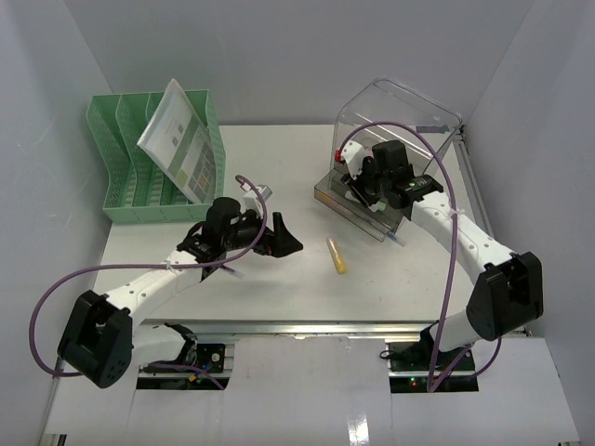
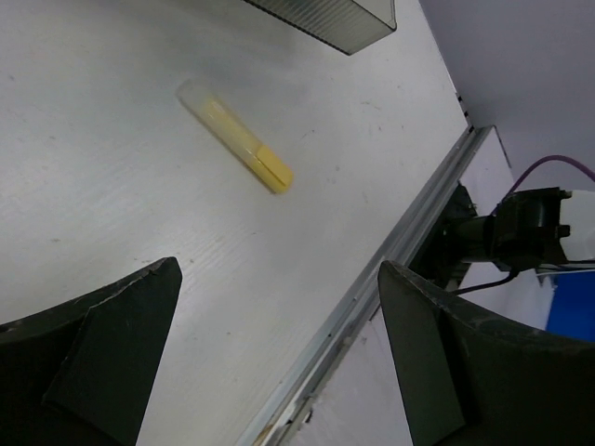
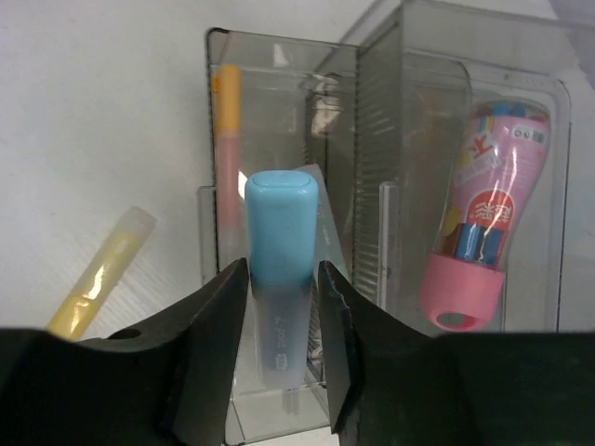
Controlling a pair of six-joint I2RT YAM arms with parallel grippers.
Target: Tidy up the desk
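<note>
The white desk (image 1: 390,279) has an aluminium rail (image 1: 307,325) at its front edge. A yellow highlighter (image 1: 336,255) lies on it near the middle. My left gripper (image 1: 284,240) is open and empty, just left of the highlighter and above the desk; in the left wrist view the highlighter (image 2: 237,135) lies ahead of the gripper (image 2: 277,279). My right gripper (image 1: 358,190) is opening to let go of a blue-capped highlighter (image 3: 279,232) over the pulled-out drawer (image 3: 279,409) of the clear box (image 1: 400,130).
A green slotted file rack (image 1: 139,158) with a leaning booklet (image 1: 177,139) stands at the back left. The drawer holds an orange-capped pen (image 3: 226,121), and the compartment behind it a pink bottle (image 3: 479,223). The rail (image 2: 409,232) runs close beside the left gripper.
</note>
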